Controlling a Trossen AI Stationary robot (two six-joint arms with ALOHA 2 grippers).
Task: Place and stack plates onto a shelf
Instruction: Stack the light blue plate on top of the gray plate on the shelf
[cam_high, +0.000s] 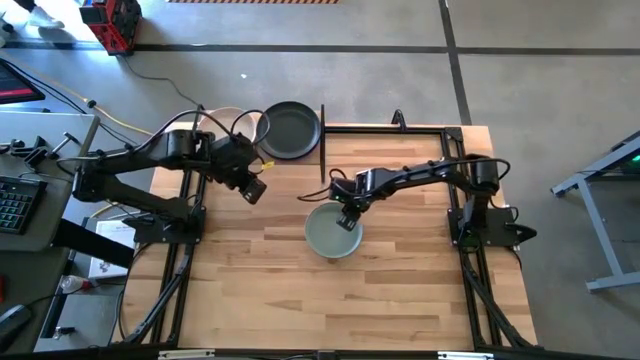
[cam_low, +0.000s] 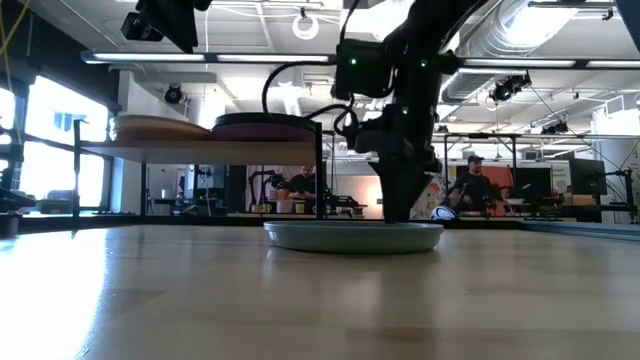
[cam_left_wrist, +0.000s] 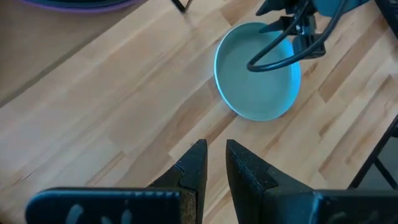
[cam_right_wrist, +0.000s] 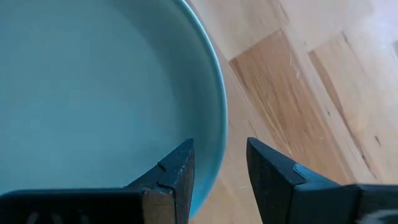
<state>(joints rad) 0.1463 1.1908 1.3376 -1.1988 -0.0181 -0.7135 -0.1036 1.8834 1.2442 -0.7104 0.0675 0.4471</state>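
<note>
Sage green plate (cam_high: 333, 231) lies flat on the wooden tabletop (cam_high: 400, 290), centre of the high view, a little right of middle. Right arm reaches in from the right edge of the table, elbow bent, wrist angled down; right gripper (cam_high: 348, 217) sits at the plate's upper rim. Right wrist view: the two dark fingers (cam_right_wrist: 169, 180) straddle the rim, one over the plate's inside, one over bare wood, jaws parted with the rim in the gap. Whether the pads touch the rim cannot be told. Low view shows this gripper (cam_low: 402, 205) coming straight down onto the plate (cam_low: 353, 235), which rests on the table.

Left arm stretches from the left side, wrist raised; left gripper (cam_high: 253, 190) hangs above bare wood, upper left of centre, well apart from the green plate. Its fingers (cam_left_wrist: 194, 169) stand close together with a narrow slit between, holding nothing.

Shelf (cam_low: 200, 150): upper left in the low view, with a peach plate (cam_low: 160, 126) and a purple plate (cam_low: 265, 127) side by side on it. High view shows a dark grey plate (cam_high: 289, 130) at top centre; the left arm covers only the left part of the shelf there. Black posts (cam_low: 321, 170) partly cut off. People in the room behind, too small to make out.
</note>
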